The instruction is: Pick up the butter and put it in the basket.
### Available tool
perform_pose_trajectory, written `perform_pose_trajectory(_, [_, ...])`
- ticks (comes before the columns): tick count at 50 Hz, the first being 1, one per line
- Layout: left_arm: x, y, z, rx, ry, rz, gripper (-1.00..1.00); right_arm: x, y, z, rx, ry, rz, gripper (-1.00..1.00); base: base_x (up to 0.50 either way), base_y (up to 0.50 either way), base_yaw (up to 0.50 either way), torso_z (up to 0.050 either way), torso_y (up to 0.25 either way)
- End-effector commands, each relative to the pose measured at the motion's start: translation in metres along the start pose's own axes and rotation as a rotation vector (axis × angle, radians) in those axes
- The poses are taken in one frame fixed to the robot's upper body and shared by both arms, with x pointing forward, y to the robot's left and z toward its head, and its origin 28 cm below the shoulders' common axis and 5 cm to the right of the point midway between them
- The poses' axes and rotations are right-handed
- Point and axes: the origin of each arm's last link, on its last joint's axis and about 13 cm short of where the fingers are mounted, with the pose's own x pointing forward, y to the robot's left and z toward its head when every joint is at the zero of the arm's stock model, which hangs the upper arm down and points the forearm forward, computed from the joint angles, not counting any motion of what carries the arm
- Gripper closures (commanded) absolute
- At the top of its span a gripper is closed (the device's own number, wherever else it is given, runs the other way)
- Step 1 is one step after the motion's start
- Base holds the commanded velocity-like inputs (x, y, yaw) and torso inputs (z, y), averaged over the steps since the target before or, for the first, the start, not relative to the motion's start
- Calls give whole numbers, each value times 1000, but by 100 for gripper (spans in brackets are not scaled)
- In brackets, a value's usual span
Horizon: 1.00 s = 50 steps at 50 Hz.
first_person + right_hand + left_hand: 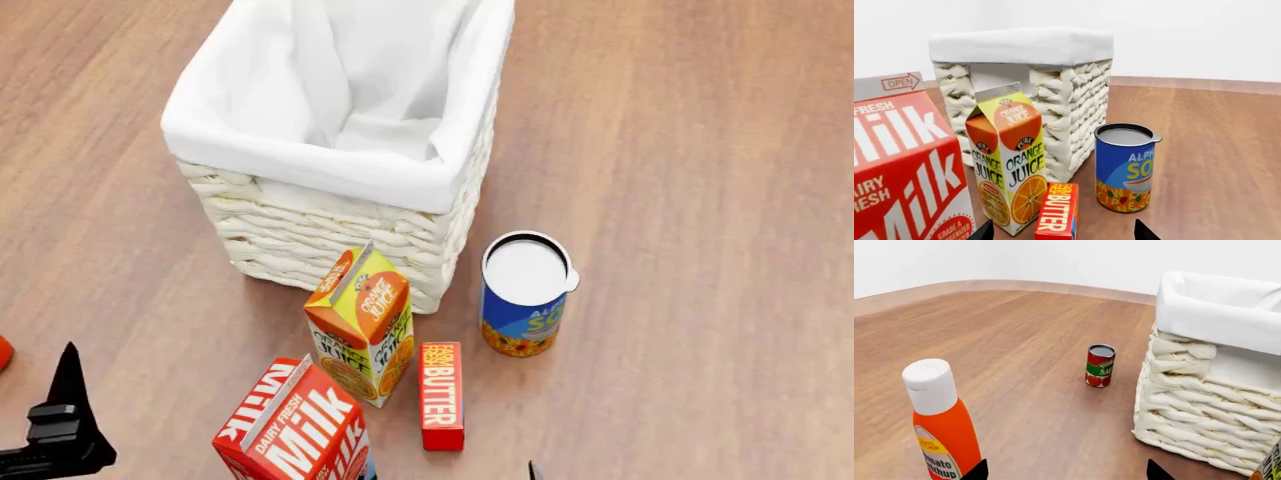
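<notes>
A small slim red box of butter [442, 396] lies flat on the wooden surface [694, 150], white lettering facing up. It sits just beside the orange juice carton [362, 325], which stands upright to its left in the head view. A red-and-white milk carton [296, 430] stands near the juice, lower left. To the butter's upper right stands a blue can [525, 293] with a pale lid, close but apart.

Beyond the juice carton stands the large white woven basket [334, 240], its white cloth liner folded over the rim. The juice carton is a little in front of the basket's near wall.

In the right wrist view, the butter [1057, 211] sits between the two dark fingertips of the right hand [1063, 231], which are spread apart and hold nothing.

In the left wrist view, the left hand [1066, 471] also shows its two tips spread wide, empty. An orange ketchup bottle [941, 422] with a white cap stands near it, and a small tomato sauce can [1100, 365] stands farther off, near the basket [1201, 410].
</notes>
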Motion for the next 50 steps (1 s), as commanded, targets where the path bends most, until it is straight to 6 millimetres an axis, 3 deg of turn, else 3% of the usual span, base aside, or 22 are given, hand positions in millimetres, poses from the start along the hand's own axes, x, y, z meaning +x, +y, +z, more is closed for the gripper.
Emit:
perform_pose_trajectory(1, [-2, 1, 2, -4, -2, 2, -100, 10, 0, 0, -13, -4, -3, -100, 0, 0, 0, 0, 0])
perform_pose_trajectory(50, [-7, 0, 8, -19, -7, -3, -100, 37, -7, 4, -31, 69, 4, -100, 0, 0, 0, 0, 0])
